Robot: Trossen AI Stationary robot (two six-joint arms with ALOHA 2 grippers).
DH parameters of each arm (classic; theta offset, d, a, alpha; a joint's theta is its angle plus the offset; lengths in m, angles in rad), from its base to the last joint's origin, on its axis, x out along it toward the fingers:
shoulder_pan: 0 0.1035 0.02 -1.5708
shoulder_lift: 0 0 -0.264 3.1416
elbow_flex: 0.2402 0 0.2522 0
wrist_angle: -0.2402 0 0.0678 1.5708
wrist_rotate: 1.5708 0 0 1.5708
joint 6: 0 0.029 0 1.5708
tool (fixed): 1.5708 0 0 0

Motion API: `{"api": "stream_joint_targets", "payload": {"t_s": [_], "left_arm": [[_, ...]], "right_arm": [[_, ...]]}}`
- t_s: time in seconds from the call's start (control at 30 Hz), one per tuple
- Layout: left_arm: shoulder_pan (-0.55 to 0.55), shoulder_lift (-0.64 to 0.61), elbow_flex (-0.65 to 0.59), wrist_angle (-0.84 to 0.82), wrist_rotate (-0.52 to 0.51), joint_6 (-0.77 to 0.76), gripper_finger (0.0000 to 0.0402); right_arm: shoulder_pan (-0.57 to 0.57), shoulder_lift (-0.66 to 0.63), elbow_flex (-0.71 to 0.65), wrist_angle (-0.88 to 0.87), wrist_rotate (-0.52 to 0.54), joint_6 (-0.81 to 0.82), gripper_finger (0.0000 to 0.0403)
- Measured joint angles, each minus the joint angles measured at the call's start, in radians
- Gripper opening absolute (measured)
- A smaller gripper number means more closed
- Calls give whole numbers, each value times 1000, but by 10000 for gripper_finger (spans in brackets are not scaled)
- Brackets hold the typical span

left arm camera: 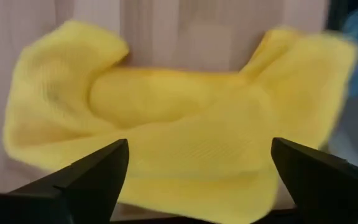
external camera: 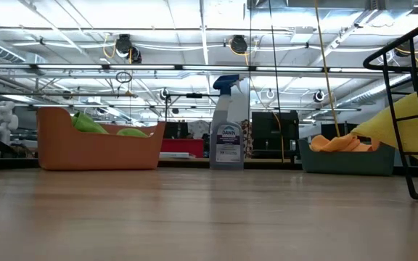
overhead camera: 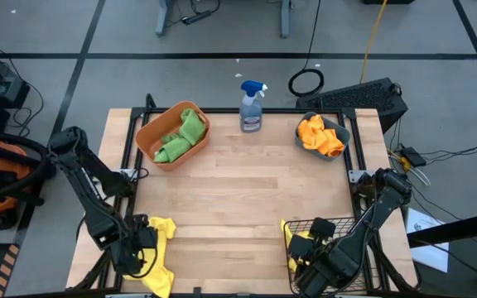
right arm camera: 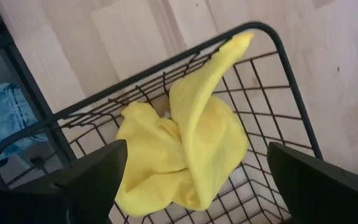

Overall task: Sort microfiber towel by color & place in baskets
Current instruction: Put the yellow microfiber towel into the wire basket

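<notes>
The left claw (left arm camera: 197, 186) is hovering with fingers spread just above a yellow towel (left arm camera: 179, 124) lying on the table (overhead camera: 238, 199). The right claw (right arm camera: 197, 186), also spread, is hanging over a second yellow towel (right arm camera: 185, 155) in the black wire basket (right arm camera: 278, 81).

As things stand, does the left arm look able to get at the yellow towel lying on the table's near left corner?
Probably yes. The left end effector hangs right over that yellow towel with its fingers spread wide, and nothing lies between them. The towel sits loose on the table, apart from every basket.
</notes>
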State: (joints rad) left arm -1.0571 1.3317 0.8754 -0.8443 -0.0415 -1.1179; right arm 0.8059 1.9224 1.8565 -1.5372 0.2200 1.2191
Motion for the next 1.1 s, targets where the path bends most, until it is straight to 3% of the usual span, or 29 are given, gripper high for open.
{"api": "stream_joint_targets", "payload": {"t_s": [0.1, 0.33, 0.5, 0.7, 0.83, 0.97, 1.1], "left_arm": [[-32, 20, -28, -16, -14, 1, 398], [-42, 66, -123, -22, -170, -15, 398], [-43, 89, -240, 174, -88, -7, 371], [-38, 96, -303, 301, -126, 11, 266], [-36, 99, -297, 307, -205, 88, 146], [-12, 101, -284, 296, -315, 109, 26], [27, 99, -265, 262, -381, 115, 30]], "right_arm": [[1, 0, 0, 8, 22, -9, 378], [1, 0, 0, 12, 44, -11, 378], [-9, 0, 0, 15, 44, -15, 378], [-42, 0, 0, 15, 104, -66, 378], [-52, 0, 1, 32, 175, -122, 378], [-54, 0, 1, 112, 363, -236, 378], [-60, 0, 1, 326, 572, -424, 378]]}}
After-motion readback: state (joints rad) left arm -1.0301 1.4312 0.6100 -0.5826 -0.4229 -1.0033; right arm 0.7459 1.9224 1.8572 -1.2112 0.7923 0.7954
